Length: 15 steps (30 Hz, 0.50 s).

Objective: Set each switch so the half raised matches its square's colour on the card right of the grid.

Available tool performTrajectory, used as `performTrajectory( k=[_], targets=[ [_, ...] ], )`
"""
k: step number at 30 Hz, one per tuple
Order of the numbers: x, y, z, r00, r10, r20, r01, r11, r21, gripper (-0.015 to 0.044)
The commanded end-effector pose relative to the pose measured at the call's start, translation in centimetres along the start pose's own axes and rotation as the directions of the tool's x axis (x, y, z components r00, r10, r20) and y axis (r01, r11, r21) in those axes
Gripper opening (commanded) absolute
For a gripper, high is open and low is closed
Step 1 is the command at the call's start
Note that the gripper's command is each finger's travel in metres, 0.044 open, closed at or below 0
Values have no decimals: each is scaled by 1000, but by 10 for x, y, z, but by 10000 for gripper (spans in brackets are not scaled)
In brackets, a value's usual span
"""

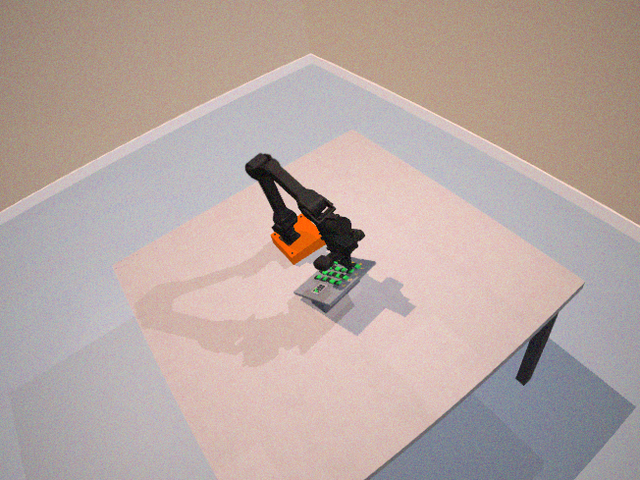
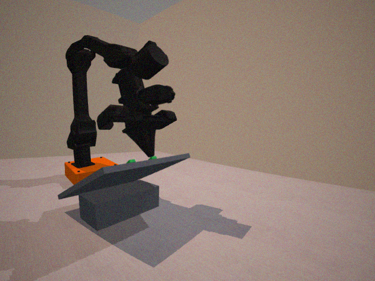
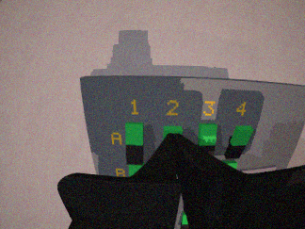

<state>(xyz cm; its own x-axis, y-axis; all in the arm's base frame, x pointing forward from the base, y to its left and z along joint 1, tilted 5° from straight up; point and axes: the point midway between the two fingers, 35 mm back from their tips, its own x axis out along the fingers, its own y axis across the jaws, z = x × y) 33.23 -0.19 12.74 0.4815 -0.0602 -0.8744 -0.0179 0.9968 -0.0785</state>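
Our single black arm (image 1: 291, 184) (image 2: 80, 90) rose upright, bent at the elbow (image 1: 260, 165) (image 2: 79, 51) and reached forward, with the wrist (image 1: 340, 232) (image 2: 131, 82) turned down. Our gripper (image 1: 347, 264) (image 2: 151, 155) (image 3: 172, 139) pointed steeply downward, its fingers closed together, tapering to a narrow tip, with nothing gripped between them.

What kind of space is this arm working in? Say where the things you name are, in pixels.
Probably a bare test room or robotics lab: one arm on an orange base (image 1: 308, 244) (image 2: 104, 168) bolted to a plain table (image 1: 453, 288) (image 2: 297, 218), a tilted panel (image 1: 311, 293) (image 2: 122, 171) (image 3: 94, 97) of labelled switches, and blank walls behind.
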Motion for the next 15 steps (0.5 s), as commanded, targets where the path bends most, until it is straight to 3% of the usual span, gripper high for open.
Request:
performTrajectory(
  k=[1,15],
  targets=[
    [2,0,-1,1000,0,-4,0,1000,-2,0],
    [4,0,-1,1000,0,-4,0,1000,-2,0]
  ],
)
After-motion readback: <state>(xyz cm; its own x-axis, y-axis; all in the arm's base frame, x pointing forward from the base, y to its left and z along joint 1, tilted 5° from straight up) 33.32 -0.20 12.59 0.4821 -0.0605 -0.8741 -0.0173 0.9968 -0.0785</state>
